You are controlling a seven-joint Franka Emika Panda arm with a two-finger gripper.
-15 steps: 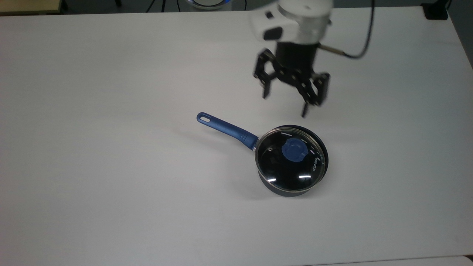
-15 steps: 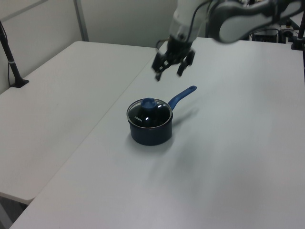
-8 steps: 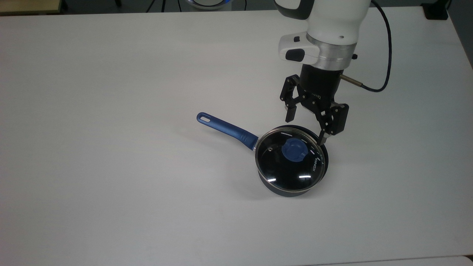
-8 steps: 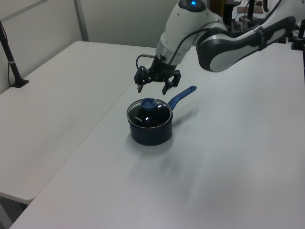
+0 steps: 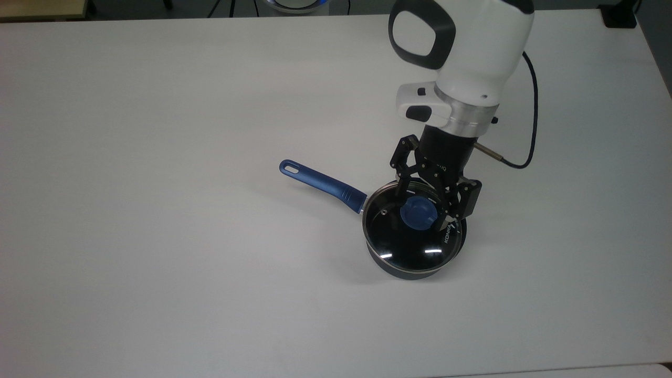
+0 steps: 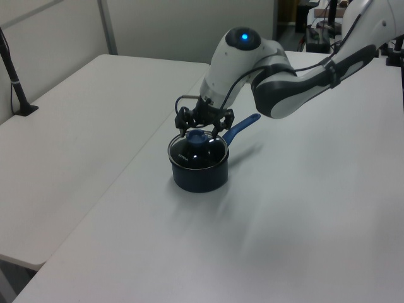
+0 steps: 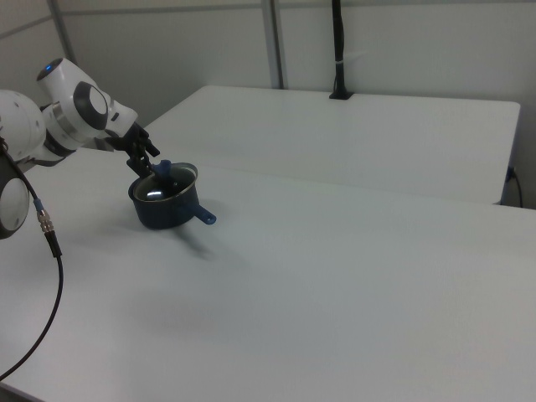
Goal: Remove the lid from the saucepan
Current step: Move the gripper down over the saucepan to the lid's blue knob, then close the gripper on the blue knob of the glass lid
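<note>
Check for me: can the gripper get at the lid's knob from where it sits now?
Probably yes. The gripper is open, with a finger on either side of the blue knob on the lid, and nothing sits between them. Whether the fingers are low enough to close on it is hard to tell.

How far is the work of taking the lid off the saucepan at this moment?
Done: the gripper has reached the pot, its open fingers on either side of the blue knob. In hand: lining up for the grasp; the fingers have not closed on the knob. Left: closing, then lifting, since the lid sits flat on the saucepan, whose handle sticks out above the table.
</note>
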